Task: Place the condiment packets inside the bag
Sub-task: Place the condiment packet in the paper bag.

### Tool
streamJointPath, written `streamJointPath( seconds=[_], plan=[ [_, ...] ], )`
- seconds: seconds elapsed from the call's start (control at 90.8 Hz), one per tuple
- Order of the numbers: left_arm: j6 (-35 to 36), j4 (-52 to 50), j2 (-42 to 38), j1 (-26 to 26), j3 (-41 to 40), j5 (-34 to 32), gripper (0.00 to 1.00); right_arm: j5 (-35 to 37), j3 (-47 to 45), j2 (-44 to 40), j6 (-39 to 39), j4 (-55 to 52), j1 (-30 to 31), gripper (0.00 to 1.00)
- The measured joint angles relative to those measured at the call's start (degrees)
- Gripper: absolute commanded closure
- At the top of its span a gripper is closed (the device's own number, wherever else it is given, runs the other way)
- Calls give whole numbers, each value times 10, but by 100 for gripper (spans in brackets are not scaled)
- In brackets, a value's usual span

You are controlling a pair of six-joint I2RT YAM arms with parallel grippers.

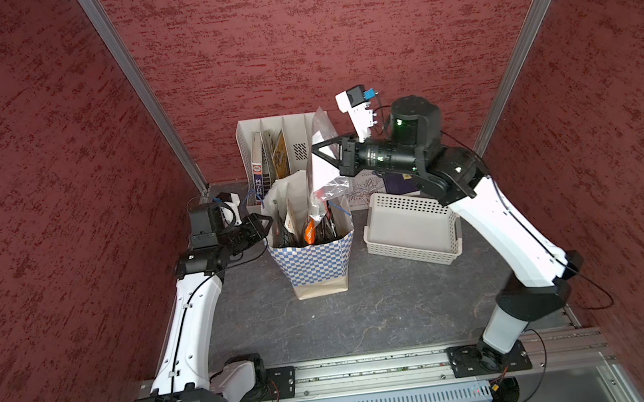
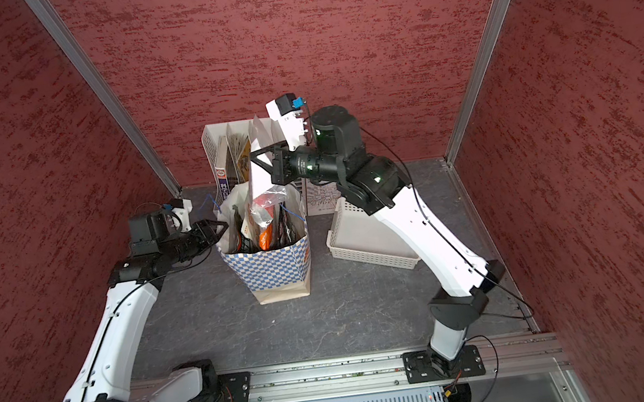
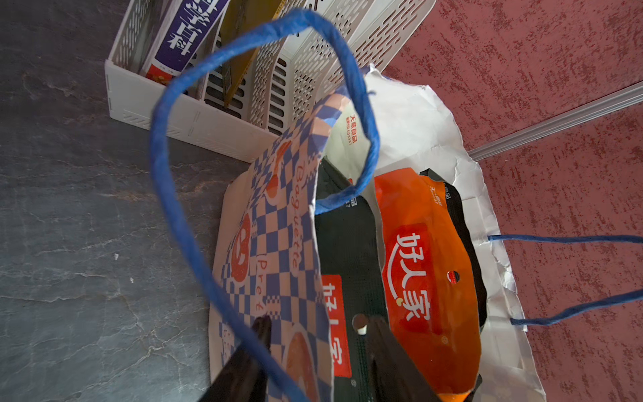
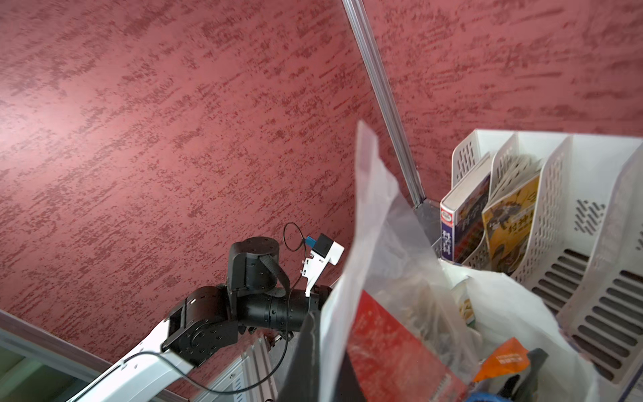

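Crowding the back of the dark worktop [image 1: 388, 310] are a white slotted file holder [image 1: 245, 136] with books [image 1: 258, 164] in it and, toward the right arm's side, a white perforated basket [image 1: 412, 237]. The bag [image 1: 315, 261] stands upright just in front of the holder, between the two arms. Its blue cord handle [image 3: 167, 174] loops across the left wrist view, in front of the jaws.

Inside the bag the condiment packets [image 1: 309, 228] stand on edge: an orange packet [image 3: 428, 278] beside a black packet [image 3: 348, 243], with a cream packet [image 3: 348, 139] behind them.

The left gripper [image 3: 320, 330] sits at the bag's rim on its own side. Its jaws are apart and straddle the checkered wall, one finger [image 3: 259, 334] outside and the other inside by the black packet; nothing is pinched.

The right gripper [image 1: 319, 151] hangs above the bag's mouth, jaws clenched partway down a clear packet [image 1: 324, 181], whose lower end reaches into the mouth among the others.
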Motion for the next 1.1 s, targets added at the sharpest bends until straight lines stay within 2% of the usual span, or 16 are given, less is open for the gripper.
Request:
streamJointPath(
  seconds=[0.309, 0.441, 0.54, 0.738, 1.102],
  plan=[
    [2, 5, 0, 0, -19, 9, 82, 24, 4, 97, 45, 40, 8, 100],
    [4, 13, -2, 0, -21, 12, 93, 45, -2, 107, 51, 42, 10, 100],
    [5, 17, -3, 0, -26, 16, 100, 61, -47, 91, 59, 65, 12, 100],
    [4, 23, -3, 0, -28, 28, 100, 105, -158, 52, 82, 83, 15, 100],
    [-4, 26, -3, -8, -29, 43, 100, 124, -193, 53, 177, 85, 29, 100]
  ],
)
